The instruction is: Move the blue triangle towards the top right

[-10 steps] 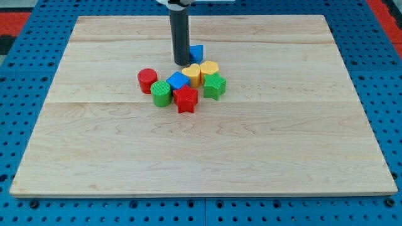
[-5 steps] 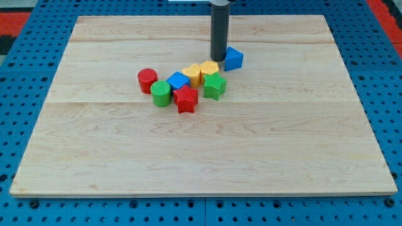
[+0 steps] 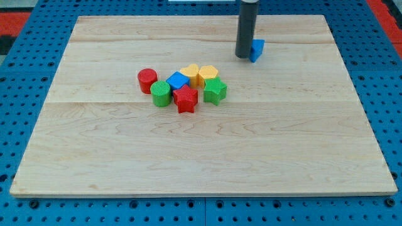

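The blue triangle [image 3: 257,49] lies on the wooden board [image 3: 201,150] right of centre near the view's top, partly hidden behind my rod. My tip [image 3: 244,56] rests on the board just left of the triangle, touching its left side. The triangle stands well apart from the other blocks, up and to the right of them.
A cluster lies left of centre: a red cylinder [image 3: 147,80], a green cylinder [image 3: 161,94], a blue cube [image 3: 178,81], a red star [image 3: 185,99], a yellow heart [image 3: 190,74], a yellow hexagon [image 3: 208,73] and a green star [image 3: 215,91].
My rod has moved right and slightly up, pushing the blue triangle away from the cluster toward the view's top right. The cluster blocks stayed nearly in place.
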Tool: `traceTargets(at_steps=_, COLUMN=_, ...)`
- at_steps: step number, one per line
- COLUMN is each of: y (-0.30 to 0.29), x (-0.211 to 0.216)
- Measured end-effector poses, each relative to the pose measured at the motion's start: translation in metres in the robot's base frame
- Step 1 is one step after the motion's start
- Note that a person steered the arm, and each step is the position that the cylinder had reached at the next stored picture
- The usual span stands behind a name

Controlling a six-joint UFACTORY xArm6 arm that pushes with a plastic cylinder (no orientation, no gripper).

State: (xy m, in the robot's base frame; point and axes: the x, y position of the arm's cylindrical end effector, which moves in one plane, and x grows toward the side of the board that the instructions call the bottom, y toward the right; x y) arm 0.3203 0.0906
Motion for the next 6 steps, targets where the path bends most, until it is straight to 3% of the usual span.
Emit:
traceTargets(at_steps=1, y=0.013, x=0.035)
traceTargets(at_steps=2, y=0.023, x=0.026)
traceTargets(at_steps=4, y=0.023, x=-0.049)
traceTargets(at_steps=5, y=0.025, x=-0.047)
traceTargets(at_steps=6, y=0.002, x=-0.01)
